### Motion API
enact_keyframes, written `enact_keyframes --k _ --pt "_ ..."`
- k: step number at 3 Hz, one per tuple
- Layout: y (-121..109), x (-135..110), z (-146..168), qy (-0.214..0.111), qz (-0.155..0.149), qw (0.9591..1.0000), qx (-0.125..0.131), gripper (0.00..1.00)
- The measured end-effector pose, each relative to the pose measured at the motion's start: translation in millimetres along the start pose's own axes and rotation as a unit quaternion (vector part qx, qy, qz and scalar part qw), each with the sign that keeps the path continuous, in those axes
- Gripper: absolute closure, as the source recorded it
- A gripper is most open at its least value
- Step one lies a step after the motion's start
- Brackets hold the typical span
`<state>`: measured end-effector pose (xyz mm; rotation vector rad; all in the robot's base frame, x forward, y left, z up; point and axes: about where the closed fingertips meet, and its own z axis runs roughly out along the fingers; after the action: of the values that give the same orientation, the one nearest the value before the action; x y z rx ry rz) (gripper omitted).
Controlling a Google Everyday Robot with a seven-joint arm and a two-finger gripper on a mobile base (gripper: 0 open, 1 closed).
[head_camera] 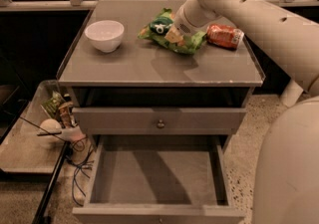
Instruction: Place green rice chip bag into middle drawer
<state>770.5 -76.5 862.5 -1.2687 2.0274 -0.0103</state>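
One bowl (104, 35), can (225, 36), bag (188, 45) beneath one pincer (167, 30); seemingly two drawers (157, 180)

— Arm (269, 24)?
— Comes in from the right, thick and cream-white; bends at the top joint, then slants down and to the left.
— Gripper (171, 30)?
— Sits at the arm's low end, right at the green rice chip bag (187, 45), largely hidden behind the wrist (192, 14).
— Body (289, 168)?
— Fills the lower right corner, rounded and pale.

Robot lab: gripper (168, 32) low over a grey drawer cabinet (149, 66).
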Motion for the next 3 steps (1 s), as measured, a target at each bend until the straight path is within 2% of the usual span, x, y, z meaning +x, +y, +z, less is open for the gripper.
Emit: enact_keyframes --k 3 --pt "-14 -2 9 0.0 0.0 1.0 0.0 1.0"
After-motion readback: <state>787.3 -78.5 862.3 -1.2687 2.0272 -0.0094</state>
